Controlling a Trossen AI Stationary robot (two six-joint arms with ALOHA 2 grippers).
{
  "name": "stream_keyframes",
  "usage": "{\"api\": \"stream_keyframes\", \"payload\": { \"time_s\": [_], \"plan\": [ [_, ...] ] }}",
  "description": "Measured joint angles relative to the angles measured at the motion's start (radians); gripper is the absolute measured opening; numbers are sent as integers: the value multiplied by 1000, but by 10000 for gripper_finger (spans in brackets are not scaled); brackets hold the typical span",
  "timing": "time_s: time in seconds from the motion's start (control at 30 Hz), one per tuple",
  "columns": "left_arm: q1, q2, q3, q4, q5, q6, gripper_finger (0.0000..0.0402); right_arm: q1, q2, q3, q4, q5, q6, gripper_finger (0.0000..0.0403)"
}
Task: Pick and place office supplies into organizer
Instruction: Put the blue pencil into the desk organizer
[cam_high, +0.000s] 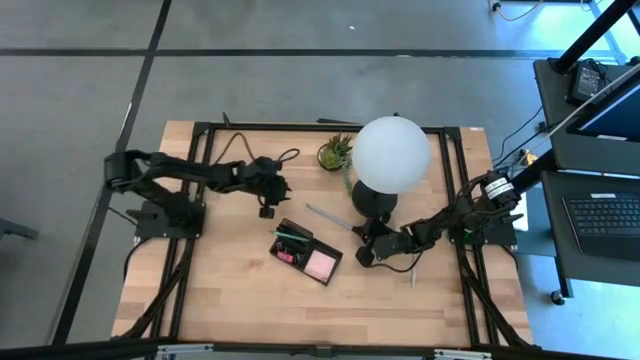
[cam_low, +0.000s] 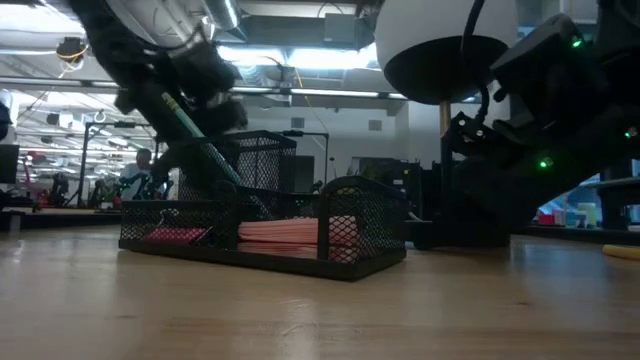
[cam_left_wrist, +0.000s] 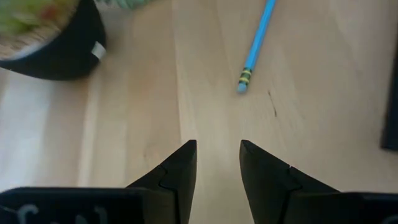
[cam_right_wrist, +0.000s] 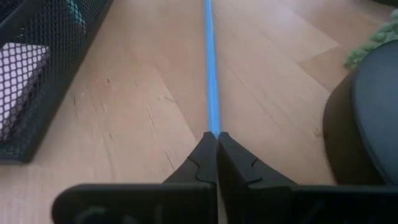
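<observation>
- Black mesh, the organizer (cam_high: 307, 253) sits near the middle of the wooden table (cam_high: 230, 300), turned at a slant to the table's edges.
- A pink sticky-note pad (cam_high: 321, 264) lies in its larger compartment, towards the table's near edge; a smaller pink item and a green pencil (cam_high: 291, 236) are in the compartments at its other end.
- In the low view the pencil leans upright out of the mesh, tip high.
- The left gripper (cam_left_wrist: 217, 163) hangs above bare wood towards the table's far left side, apart from the organizer. Its jaws stand narrowly apart with nothing between them.
- The right gripper (cam_right_wrist: 217, 152) is low over the table, just right of the organizer and beside the lamp's black base (cam_high: 373, 203). Its jaws are pressed together on the end of a thin blue pencil (cam_right_wrist: 211, 68).
- That blue pencil runs straight ahead from the fingertips along the wood, between the organizer's mesh wall and the lamp base.
- A white globe lamp (cam_high: 391, 153) and a small potted plant (cam_high: 336, 152) stand near the table's far edge.
- Another thin pale pencil (cam_high: 413, 272) lies on the wood near the right edge.
</observation>
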Motion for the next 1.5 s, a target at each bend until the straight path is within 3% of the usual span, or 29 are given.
{"api": "stream_keyframes", "payload": {
  "time_s": [0.57,1.2,1.5],
  "plan": [
    [-2,267,139,4,61,42,116,-8,-2,1,-1,-18,13,6],
    [-72,276,143,52,95,33,116,1,-3,15,-44,-52,37,6],
    [-88,296,143,81,50,-12,116,14,-3,55,-97,-78,36,6]
  ]
}}
